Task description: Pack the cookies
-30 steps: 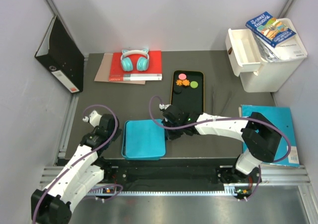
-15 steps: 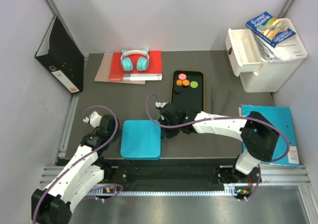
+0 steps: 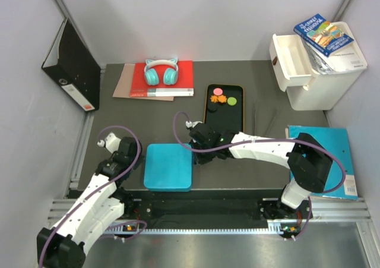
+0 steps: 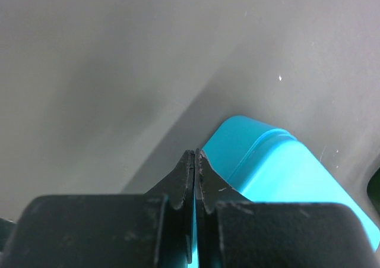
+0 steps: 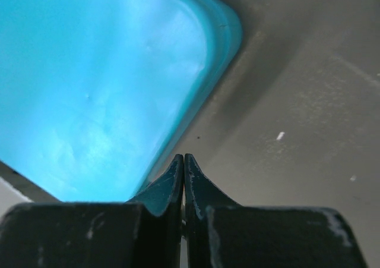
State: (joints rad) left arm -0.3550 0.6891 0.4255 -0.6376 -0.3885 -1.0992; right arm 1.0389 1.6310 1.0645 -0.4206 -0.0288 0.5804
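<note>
The cookies [image 3: 221, 99] lie as small pink, orange, green and black pieces at the far end of a black tray with an orange rim [image 3: 241, 119]. A teal container [image 3: 168, 167] [image 4: 285, 173] [image 5: 95, 84] sits at the near middle of the table, its smooth face up. My right gripper [image 3: 195, 151] [image 5: 183, 157] is shut on nothing, tips at the container's right edge. My left gripper [image 3: 132, 154] [image 4: 195, 152] is shut and empty, just off the container's left corner.
A black binder [image 3: 74, 66] leans at the far left. Teal headphones [image 3: 161, 72] rest on a red book [image 3: 181, 81]. A white drawer unit [image 3: 314, 72] with a book [image 3: 323, 33] on top stands far right, a blue folder [image 3: 335, 155] near right.
The teal container has shifted a little to the left and now lies square over its base. My right gripper followed it left. The left arm barely moved.
</note>
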